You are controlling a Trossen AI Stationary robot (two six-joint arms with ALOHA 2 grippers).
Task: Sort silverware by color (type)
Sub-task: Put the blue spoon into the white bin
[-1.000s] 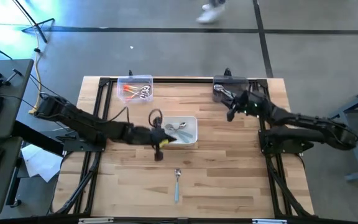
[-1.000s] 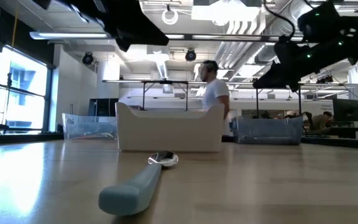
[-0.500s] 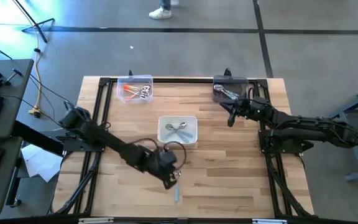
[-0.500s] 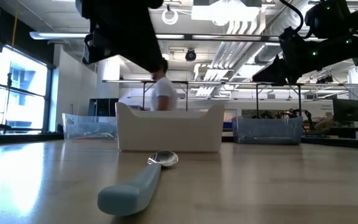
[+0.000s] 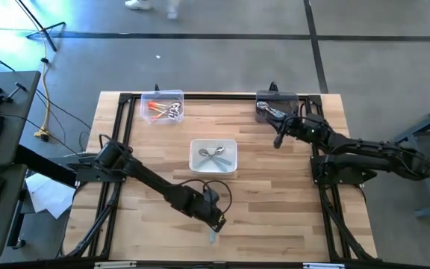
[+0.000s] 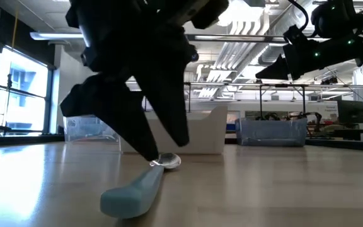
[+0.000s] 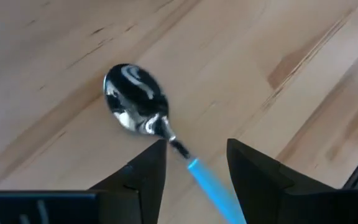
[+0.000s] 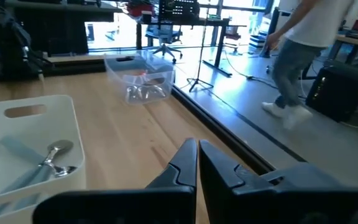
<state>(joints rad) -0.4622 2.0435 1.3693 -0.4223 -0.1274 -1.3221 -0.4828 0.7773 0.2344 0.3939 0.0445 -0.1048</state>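
Observation:
A spoon with a light blue handle lies flat on the table near its front edge, bowl toward the far side. My left gripper stands over it, open and pointing steeply down. Its fingers stand on either side of the spoon's neck, where bowl meets handle, with no contact visible. In the high view, only the handle's end shows below the gripper. My right gripper waits shut in the air at the far right, holding nothing.
A white bin with blue-handled spoons stands mid-table. A clear bin holding orange-handled spoons is at the far left. Another clear bin holding silver spoons is at the far right, just behind my right gripper. A person walks beyond the table.
My left gripper has travelled from over the white bin toward the table's near edge and down onto the lone spoon. It has rolled at the wrist, tipped steeply down and opened. The spoon has not moved. A person has walked across behind the table.

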